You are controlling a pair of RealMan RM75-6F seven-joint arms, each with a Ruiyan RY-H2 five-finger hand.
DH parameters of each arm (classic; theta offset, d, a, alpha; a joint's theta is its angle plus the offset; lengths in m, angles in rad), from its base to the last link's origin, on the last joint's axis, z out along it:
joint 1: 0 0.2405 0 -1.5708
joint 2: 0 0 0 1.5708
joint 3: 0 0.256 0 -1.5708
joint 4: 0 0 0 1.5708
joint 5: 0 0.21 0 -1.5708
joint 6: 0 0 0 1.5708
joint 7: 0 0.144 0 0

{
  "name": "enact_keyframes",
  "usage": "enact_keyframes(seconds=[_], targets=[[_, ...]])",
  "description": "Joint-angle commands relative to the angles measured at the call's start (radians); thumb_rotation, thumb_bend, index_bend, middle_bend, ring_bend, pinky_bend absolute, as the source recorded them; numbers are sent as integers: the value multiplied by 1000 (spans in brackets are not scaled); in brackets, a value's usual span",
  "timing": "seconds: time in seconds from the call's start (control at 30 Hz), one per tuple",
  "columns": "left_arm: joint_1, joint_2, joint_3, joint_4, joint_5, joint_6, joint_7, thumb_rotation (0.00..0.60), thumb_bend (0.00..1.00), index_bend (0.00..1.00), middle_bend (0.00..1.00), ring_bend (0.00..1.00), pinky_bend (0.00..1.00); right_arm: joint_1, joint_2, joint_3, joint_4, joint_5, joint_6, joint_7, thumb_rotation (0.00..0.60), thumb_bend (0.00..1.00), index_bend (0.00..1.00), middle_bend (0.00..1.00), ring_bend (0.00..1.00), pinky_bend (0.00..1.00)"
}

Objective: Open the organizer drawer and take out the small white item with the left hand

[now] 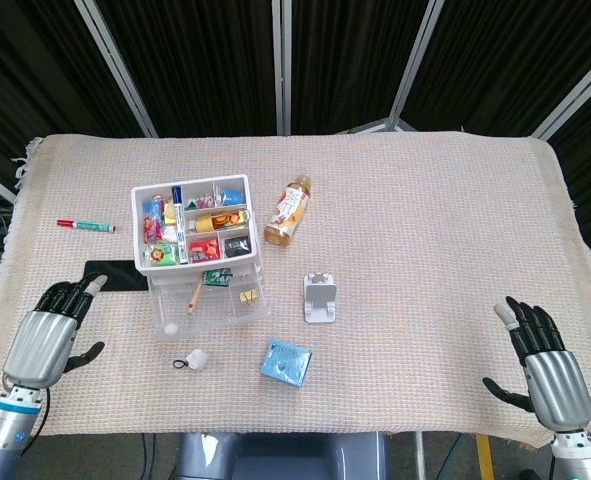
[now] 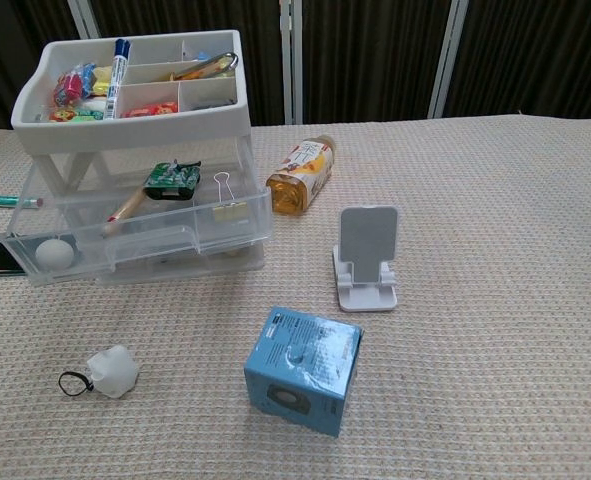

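**Operator:** On the woven beige cloth surface (image 1: 425, 220), just in front of the clear plastic organizer with the white compartment tray on top (image 1: 200, 262), lies the small white lumpy item with a black loop at one end (image 2: 112, 371). It sits apart from the drawer front and left of the light blue cardboard box (image 2: 303, 369).

**Observer:** So is the job finished?

**Operator:** I'd judge it nearly so. The transparent upper drawer (image 2: 125, 240) stands pulled out, and the white item rests outside it on the cloth, which is what I was asked for. Nothing looks left but to park the arms.

**Observer:** And your hands?

**Operator:** My left hand (image 1: 47, 331) is off to the left of the organizer, fingers spread and holding nothing, well clear of the item. My right hand (image 1: 541, 360) waits at the far right edge, also spread and empty.

**Observer:** How does the item look?

**Operator:** Soft-edged, faintly faceted, matte white, lying on its side with the loop pointing left. A separate white ball (image 2: 54, 253) sits inside the drawer's front left corner; I take that for a different thing.
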Motion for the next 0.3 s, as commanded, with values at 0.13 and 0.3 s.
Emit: enact_keyframes(seconds=[0.13,0.3], targets=[[122,-69,23,92,51,131,-36,600,138,0,0,0,0,2,1,8,3,6,3,-1,600,18,0,0,0,0],[149,-71,18,119,46,124,-79,600,137,0,0,0,0,3,-1,12,5,6,6,-2,600,18,0,0,0,0]])
